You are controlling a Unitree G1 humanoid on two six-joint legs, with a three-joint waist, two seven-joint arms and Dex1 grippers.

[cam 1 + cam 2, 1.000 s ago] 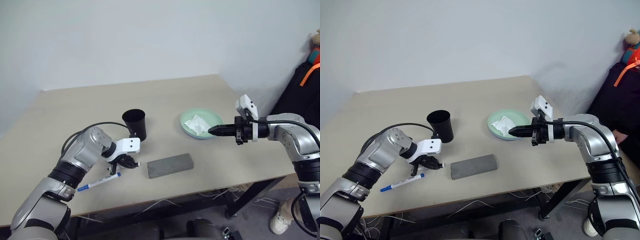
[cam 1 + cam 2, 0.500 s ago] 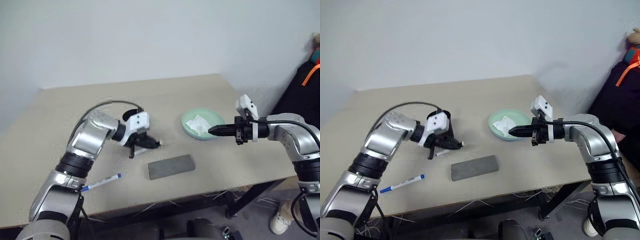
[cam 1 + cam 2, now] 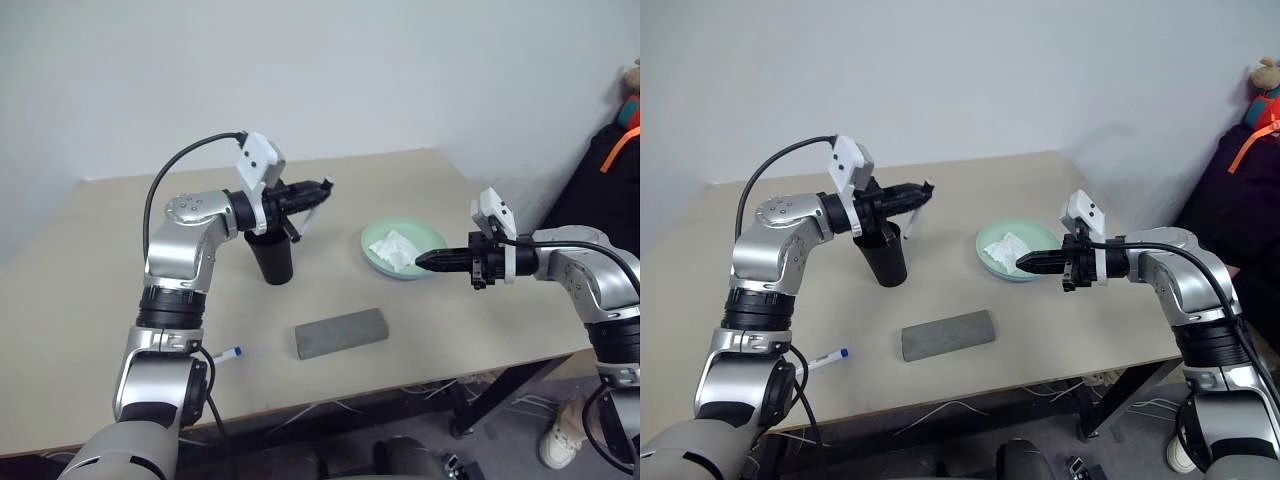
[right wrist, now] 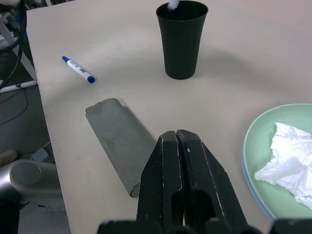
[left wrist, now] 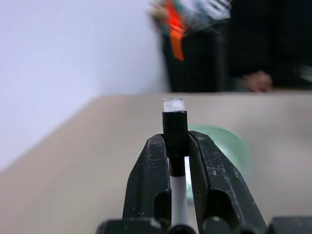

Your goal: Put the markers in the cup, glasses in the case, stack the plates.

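The blue-capped marker (image 4: 78, 69) lay nearest, on the front left of the table (image 3: 120, 250), well apart from both grippers. Beyond it, toward the middle, lay the grey case (image 3: 341, 332), lid closed.

Farther back stood the cup (image 3: 271, 256), and above and just to the right of its mouth the left gripper (image 3: 912, 190) hung level, its fingers clamped on the black-ended marker (image 3: 912, 217), which slanted down from the grip with its lower tip just beside the rim on the right. In the left wrist view the marker's black end (image 5: 174, 129) poked up between the two fingers (image 5: 148, 180).

To drop it well, the lower tip likely needed to come over the opening first, with the marker swung closer to upright, then lowered inside before the grip let go; released from this slant it could strike the rim and tip the cup or bounce out.

To the right, the right gripper (image 3: 425, 260) was shut on nothing, hovering over the near edge of the green plate (image 3: 432, 236), which held a crumpled tissue (image 3: 393, 250). A blue rim peeking beneath the green one in the right wrist view suggested the plates were already stacked.
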